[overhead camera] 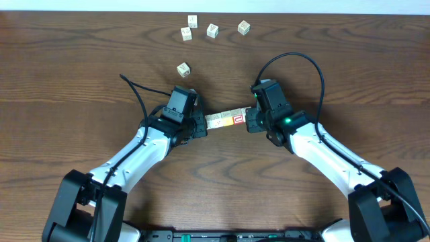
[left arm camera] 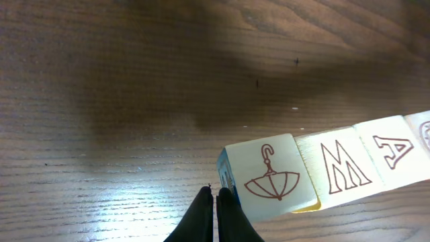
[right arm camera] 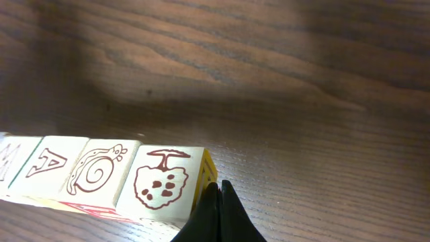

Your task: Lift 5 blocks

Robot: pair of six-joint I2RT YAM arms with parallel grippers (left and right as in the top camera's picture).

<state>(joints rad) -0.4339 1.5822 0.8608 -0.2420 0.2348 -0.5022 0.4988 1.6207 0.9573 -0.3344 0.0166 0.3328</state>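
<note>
Five blocks (overhead camera: 224,120) sit in one row, squeezed end to end between my left gripper (left arm camera: 215,196) and right gripper (right arm camera: 216,189). Both are pinched shut, pressing the row's ends. Lift looks started; can't tell if the row clears the bench (overhead camera: 67,81). Five loose cubes (overhead camera: 212,30) lie beyond the row. Readable: M (left arm camera: 344,165), A (left arm camera: 393,149). Drawings: umbrella (left arm camera: 272,178), snail (right arm camera: 97,168), maybe a mushroom (right arm camera: 161,181).

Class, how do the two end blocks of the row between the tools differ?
The umbrella block bears an umbrella; the fruit block bears a spotted fruit. The umbrella block's side is blue, the fruit block's yellow. The umbrella block sits at the left tool; the fruit block at the right tool. Both are cream cubes.
</note>
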